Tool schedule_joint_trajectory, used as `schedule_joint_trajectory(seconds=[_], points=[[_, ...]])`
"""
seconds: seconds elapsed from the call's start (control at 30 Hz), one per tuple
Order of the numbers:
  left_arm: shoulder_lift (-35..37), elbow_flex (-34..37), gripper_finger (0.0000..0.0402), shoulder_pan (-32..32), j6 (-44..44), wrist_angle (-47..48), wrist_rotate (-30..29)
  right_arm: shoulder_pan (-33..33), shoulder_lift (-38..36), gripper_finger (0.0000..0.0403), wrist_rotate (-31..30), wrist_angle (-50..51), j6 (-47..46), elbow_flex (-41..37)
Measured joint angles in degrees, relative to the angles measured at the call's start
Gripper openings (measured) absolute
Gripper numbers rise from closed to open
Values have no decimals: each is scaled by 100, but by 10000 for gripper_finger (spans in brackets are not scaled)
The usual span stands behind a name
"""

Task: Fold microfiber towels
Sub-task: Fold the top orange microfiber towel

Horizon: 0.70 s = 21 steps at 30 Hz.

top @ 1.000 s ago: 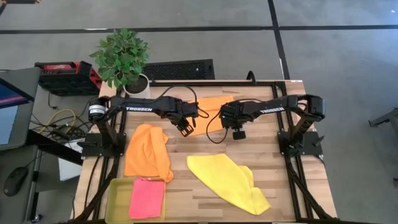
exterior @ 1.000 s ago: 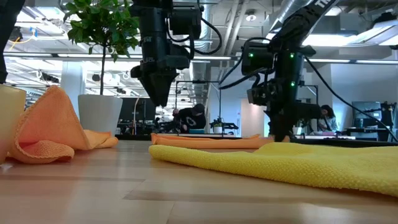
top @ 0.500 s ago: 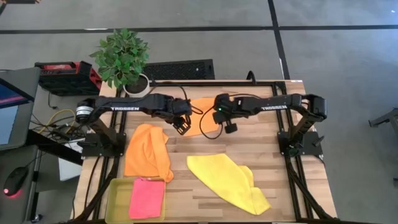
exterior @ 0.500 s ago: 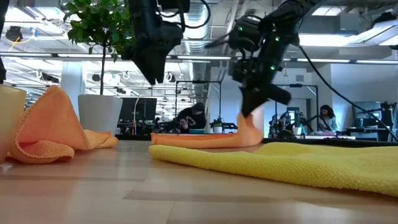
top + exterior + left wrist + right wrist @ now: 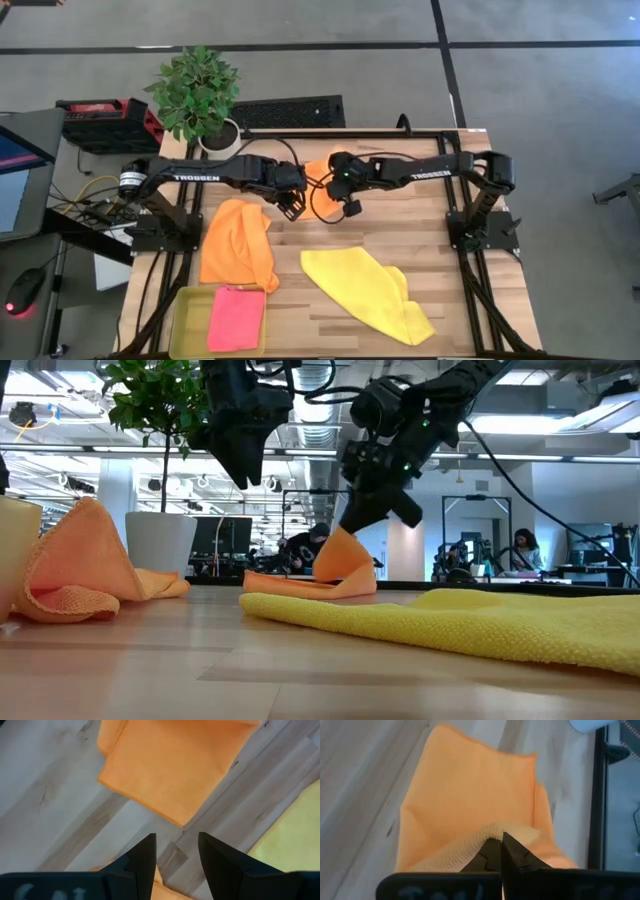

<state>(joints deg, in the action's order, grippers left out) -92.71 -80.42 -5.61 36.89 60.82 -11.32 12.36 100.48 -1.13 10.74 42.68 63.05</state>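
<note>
Wooden slats of a work table [image 5: 470,300] carry four towels: two orange, one yellow, one pink. At the far middle of the table, the right gripper [image 5: 498,851] is clamped on a raised fold of an orange towel [image 5: 320,178], lifting one edge up and over toward the left while the rest lies flat on the wood. Just to its left, the left gripper [image 5: 176,854] hovers with its fingers apart and empty, above the near corner of the same cloth.

A second orange towel [image 5: 238,243] sits crumpled on the left side, the yellow towel [image 5: 365,290] lies loosely spread across the near right, and the pink towel [image 5: 236,318] rests folded in a yellow-green tray [image 5: 186,310] at the near left corner.

From the way it drapes and buckles from the pinch, the cloth looks light, soft and floppy, with no stiffness to hold a crease; a hem or a corner is likely the best place to take hold, and a second grip on the neighbouring corner should keep the fold square.

One potted plant [image 5: 199,95] stands on the table's far left corner.
</note>
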Motion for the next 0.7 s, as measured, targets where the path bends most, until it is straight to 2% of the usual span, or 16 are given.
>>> schedule_joint_trajectory(seconds=[0.6,0.7], points=[[5,0,139,42,287,11,3,-179,18,7,149,-1138,-61,0],[46,0,139,49,299,4,0,-175,18,7,321,-1256,-65,0]])
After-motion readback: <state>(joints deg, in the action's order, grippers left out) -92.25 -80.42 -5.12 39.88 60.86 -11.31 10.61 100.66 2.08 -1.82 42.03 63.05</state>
